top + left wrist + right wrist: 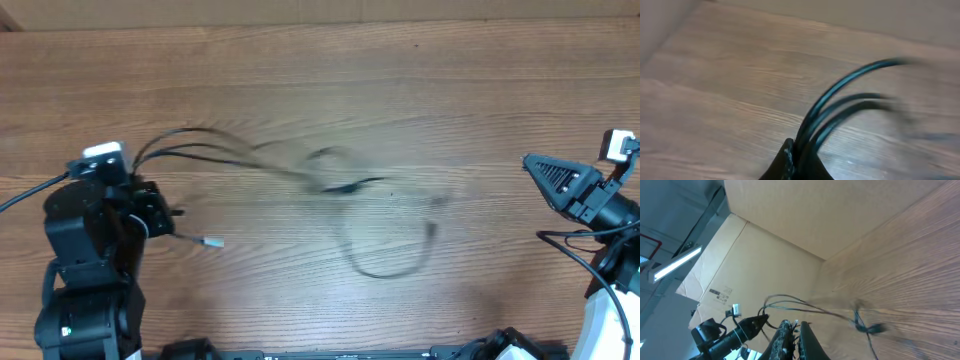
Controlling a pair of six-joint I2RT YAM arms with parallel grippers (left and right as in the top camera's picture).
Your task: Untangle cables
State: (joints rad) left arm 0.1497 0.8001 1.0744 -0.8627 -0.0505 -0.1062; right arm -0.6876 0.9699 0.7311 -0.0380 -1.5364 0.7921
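Cables (345, 186): black, blurred, number not countable; mid-table (300, 70), tangle at centre, loop sagging nearer.
Strands: three, arcing right from left gripper (160, 205).
Silver-tipped plug (212, 241): one, hanging just right of left gripper.
Left gripper jaws: clamped on the cables.
Right gripper (530, 162): far right, well apart from cables; fingers together, empty.
Writing: one label (720, 294) on cardboard wall (790, 225), unreadable.

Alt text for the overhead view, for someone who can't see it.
The left gripper pinches a bundle of thin black cables that stretch, blurred, rightward across a wooden table into a tangle and loop near the middle. A silver-tipped plug shows beside the left gripper; the right gripper sits at the right edge, apart from the cables.
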